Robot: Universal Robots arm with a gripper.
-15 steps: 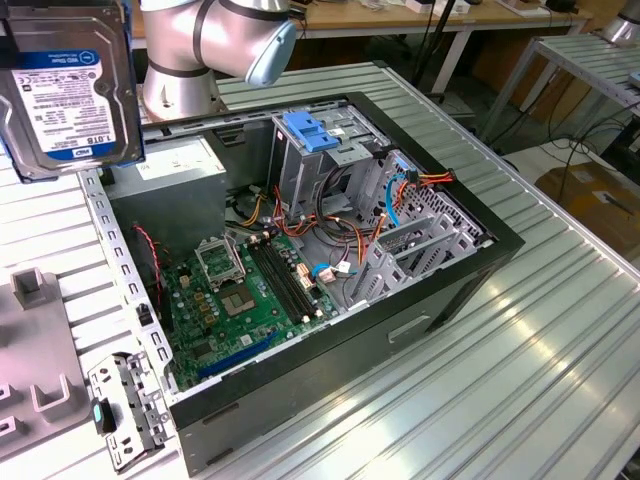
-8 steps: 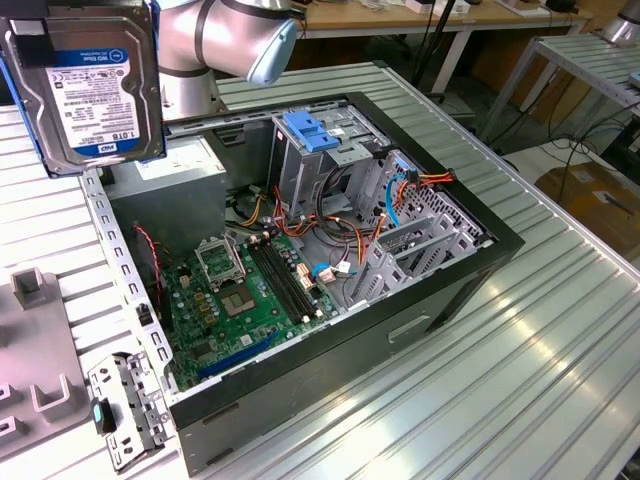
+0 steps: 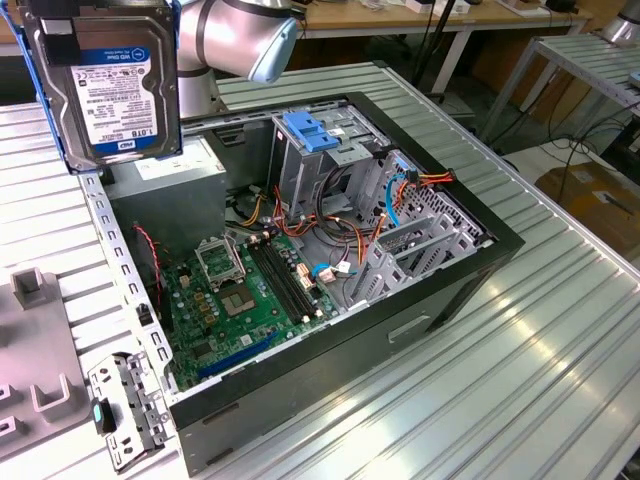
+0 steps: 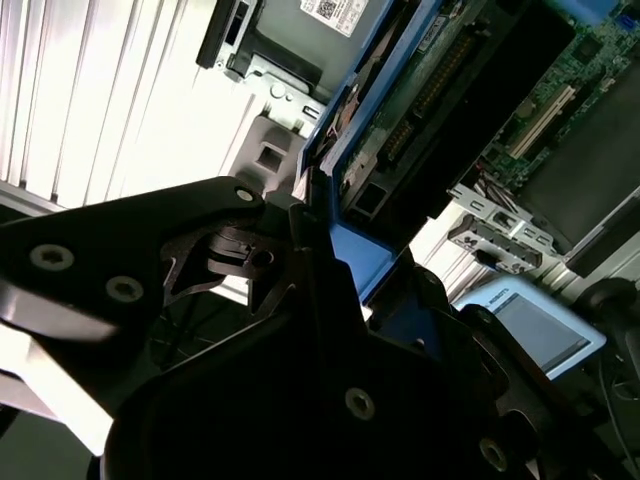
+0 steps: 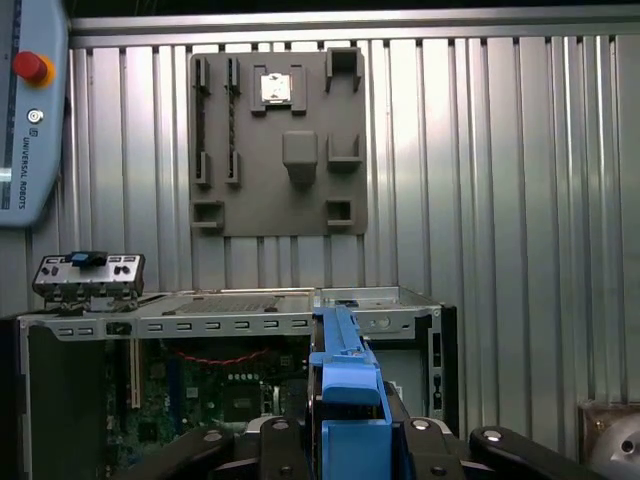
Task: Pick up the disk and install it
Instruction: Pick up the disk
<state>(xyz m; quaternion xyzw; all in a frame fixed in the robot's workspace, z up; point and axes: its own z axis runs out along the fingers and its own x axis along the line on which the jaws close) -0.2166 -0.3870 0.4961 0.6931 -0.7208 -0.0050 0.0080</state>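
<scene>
Over ribbed metal table, disk in tool, workbenches beyond.

disk above computer case, drive cage inside case, fixture plate beside case at exterior view's left

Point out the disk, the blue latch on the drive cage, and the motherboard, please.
disk [image 3: 115,100], exterior view, on its printed label.
blue latch [image 3: 312,135], exterior view, on its flat top.
motherboard [image 3: 195,312], exterior view, on the green board beside the processor socket.
</scene>
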